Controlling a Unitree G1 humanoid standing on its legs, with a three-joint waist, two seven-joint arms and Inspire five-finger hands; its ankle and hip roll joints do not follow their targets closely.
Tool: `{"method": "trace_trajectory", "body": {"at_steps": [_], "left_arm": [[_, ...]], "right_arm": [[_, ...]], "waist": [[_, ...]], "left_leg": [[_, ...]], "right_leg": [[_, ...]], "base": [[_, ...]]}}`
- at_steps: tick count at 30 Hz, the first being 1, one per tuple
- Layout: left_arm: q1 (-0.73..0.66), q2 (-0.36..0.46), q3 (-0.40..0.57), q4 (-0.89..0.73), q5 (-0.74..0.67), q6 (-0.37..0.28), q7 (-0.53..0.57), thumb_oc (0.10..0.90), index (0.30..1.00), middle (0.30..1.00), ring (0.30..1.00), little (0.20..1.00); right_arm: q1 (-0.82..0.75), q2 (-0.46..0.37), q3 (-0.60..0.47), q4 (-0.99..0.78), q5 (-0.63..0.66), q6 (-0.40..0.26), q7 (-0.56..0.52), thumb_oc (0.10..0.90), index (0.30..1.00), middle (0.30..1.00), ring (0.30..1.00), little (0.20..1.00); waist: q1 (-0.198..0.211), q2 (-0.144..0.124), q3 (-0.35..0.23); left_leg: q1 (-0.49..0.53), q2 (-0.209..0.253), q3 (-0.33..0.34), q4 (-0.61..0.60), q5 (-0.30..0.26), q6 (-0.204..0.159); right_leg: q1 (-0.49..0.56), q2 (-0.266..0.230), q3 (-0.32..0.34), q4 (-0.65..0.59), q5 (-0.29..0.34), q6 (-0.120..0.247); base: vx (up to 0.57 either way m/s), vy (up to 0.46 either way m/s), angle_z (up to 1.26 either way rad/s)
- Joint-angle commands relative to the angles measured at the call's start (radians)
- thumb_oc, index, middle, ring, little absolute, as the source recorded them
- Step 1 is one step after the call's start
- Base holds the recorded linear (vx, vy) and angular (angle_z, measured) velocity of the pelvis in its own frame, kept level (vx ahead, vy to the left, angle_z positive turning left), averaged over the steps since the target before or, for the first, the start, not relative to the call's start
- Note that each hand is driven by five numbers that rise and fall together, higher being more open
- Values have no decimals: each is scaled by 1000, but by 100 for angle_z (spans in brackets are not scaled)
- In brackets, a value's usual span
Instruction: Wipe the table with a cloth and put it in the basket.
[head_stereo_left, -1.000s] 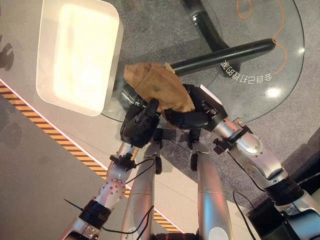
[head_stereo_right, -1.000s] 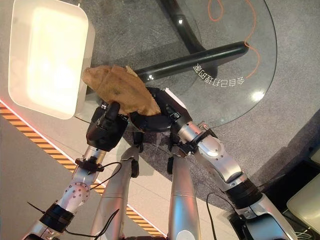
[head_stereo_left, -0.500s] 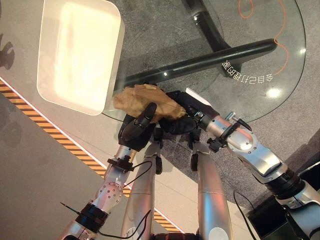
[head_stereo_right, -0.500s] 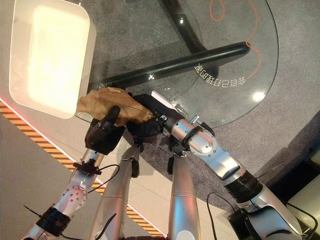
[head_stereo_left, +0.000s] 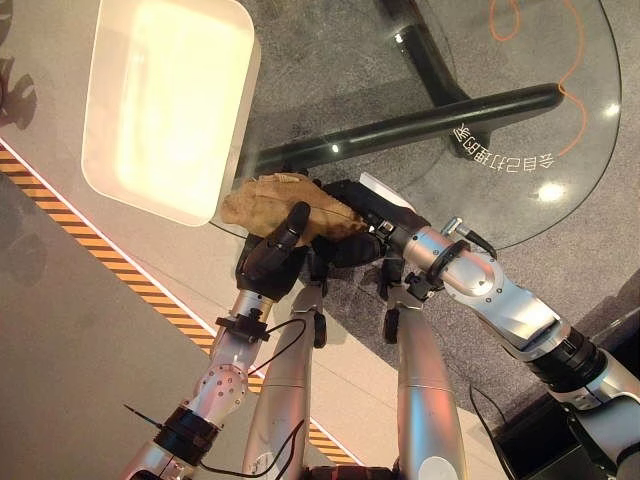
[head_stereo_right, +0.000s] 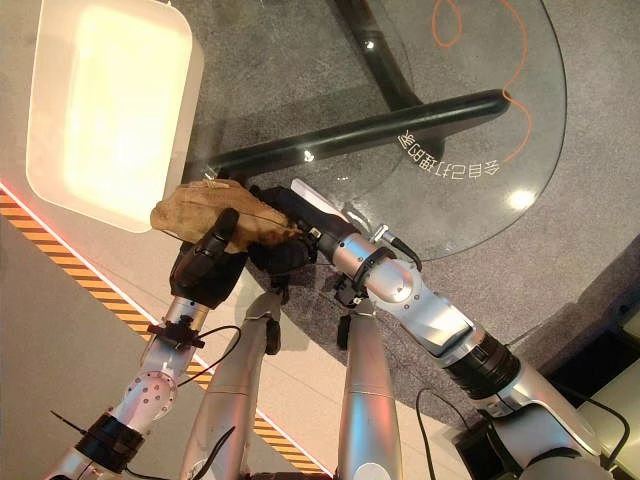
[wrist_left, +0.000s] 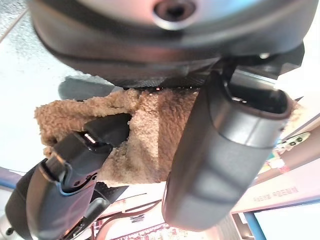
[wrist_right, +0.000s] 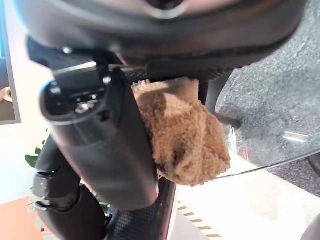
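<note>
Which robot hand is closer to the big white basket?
The left robot hand. It holds the brown cloth just below the basket's near corner. The right robot hand grips the same cloth from the other side, farther from the basket.

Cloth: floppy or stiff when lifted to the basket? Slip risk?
Probably floppy: the cloth is bunched and folded between the left hand and right hand at the glass table edge. Its nubby pile likely grips the fingers, so slipping seems unlikely. Loose ends may drape over the basket rim.
</note>
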Motion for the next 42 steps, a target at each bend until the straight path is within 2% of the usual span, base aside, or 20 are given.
{"method": "trace_trajectory", "body": {"at_steps": [1,5,10,11,12,25,26,27,29,30,42], "left_arm": [[-89,-46,-45,-218,70,-45,-123,800,900,900,900,900],[-109,-57,-49,-210,29,-89,-125,800,900,900,900,900],[-117,-77,-39,-209,-14,-103,-146,800,900,900,900,900],[-120,-80,-39,-208,-18,-105,-153,800,900,900,900,900],[-126,-85,-38,-206,-13,-105,-156,800,900,900,900,900],[-154,-100,-20,-187,-9,-115,-168,800,900,900,900,900],[-154,-102,-19,-187,-9,-119,-171,446,596,596,596,546],[-152,-103,-19,-187,-9,-121,-175,358,521,521,521,458],[-150,-109,-15,-186,-6,-121,-177,265,441,441,441,365],[-151,-112,-13,-183,-9,-125,-185,108,307,307,307,208],[-148,-123,-4,-178,-4,-126,-188,100,300,300,300,200]], "right_arm": [[-22,92,147,-160,116,-49,158,100,300,300,300,200],[-53,113,174,-162,42,-22,154,100,300,300,300,200],[-74,112,179,-150,25,-20,138,100,300,300,300,200],[-76,112,178,-148,23,-26,136,303,474,474,474,403],[-76,113,173,-143,14,-34,140,800,900,900,900,900],[-78,119,154,-107,8,-18,118,800,900,900,900,900],[-77,121,154,-107,6,-16,117,800,900,900,900,900],[-76,122,152,-106,3,-15,117,800,900,900,900,900],[-71,127,148,-101,-2,-15,120,800,900,900,900,900],[-70,127,146,-99,-2,-15,118,800,900,900,900,900],[-55,129,115,-107,8,-13,63,800,900,900,900,900]], "waist": [[17,6,-27],[20,2,-27],[21,-6,-27],[21,-8,-27],[20,-11,-27],[16,-14,-27],[16,-14,-27],[16,-14,-27],[16,-13,-27],[16,-13,-27],[14,-17,-27]], "left_leg": [[48,-83,-4,-12,-59,33],[46,-83,-7,-9,-60,34],[52,-82,-9,-9,-63,34],[52,-82,-9,-7,-63,34],[52,-83,-11,-7,-63,34],[40,-85,-13,9,-72,36],[40,-85,-12,9,-72,36],[39,-86,-13,10,-72,36],[38,-86,-13,11,-73,36],[39,-87,-13,10,-73,36],[38,-87,-16,14,-78,38]], "right_leg": [[31,63,-20,-120,69,12],[30,66,-18,-118,70,12],[35,68,-17,-118,69,12],[36,69,-17,-118,69,11],[37,70,-17,-118,69,12],[24,69,-11,-107,68,13],[24,69,-11,-107,68,13],[23,70,-10,-106,68,13],[21,70,-9,-104,68,13],[22,70,-10,-104,67,13],[20,71,-10,-96,63,14]], "base": [[0,0,0],[0,0,0],[0,0,0],[0,0,0],[0,0,0],[0,0,0],[0,0,0],[0,0,0],[0,0,0],[0,0,0],[1,0,1]]}}
